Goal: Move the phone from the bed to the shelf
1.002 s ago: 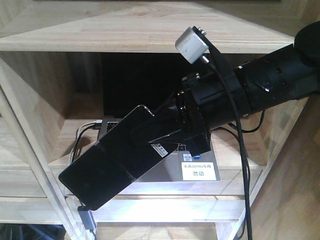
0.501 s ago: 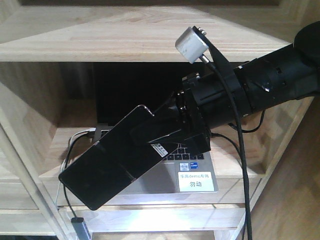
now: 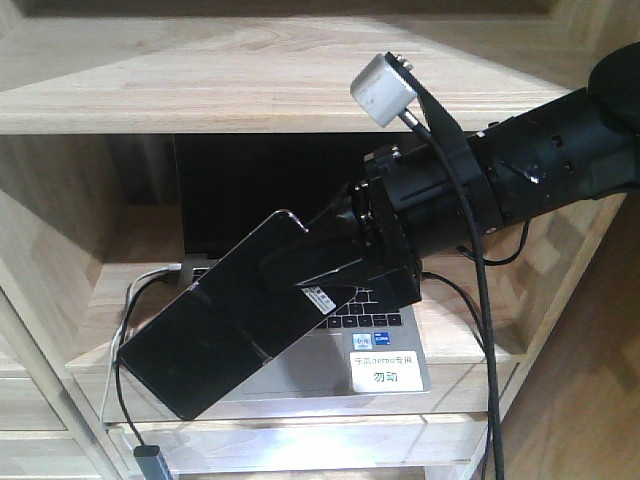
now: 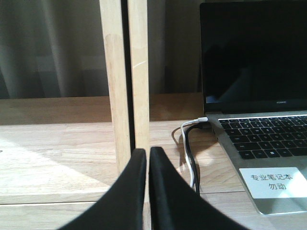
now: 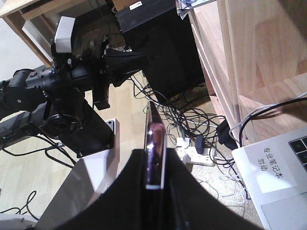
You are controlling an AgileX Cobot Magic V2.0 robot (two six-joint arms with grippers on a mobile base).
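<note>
The right claw (image 3: 335,270) is clamped on the phone (image 3: 215,325), its black fingers pinching the slab near the end that bears a small white sticker. The phone hangs in the air, tilted, its far end dipping down and to the left in the front view, in front of the shelf (image 3: 270,80) and over the laptop (image 3: 330,350) that sits open in a compartment. It touches neither board nor laptop, as far as the front view shows. In the right wrist view the phone (image 5: 154,143) is seen edge-on, its pinkish metal rim between the two dark fingers.

The left claw (image 4: 147,191) has its fingers pressed together with only a thin slit between them, gripping nothing. It points at an upright divider (image 4: 123,76) of the shelf, with a white cable (image 4: 188,148) and the laptop (image 4: 259,139) to its right.
</note>
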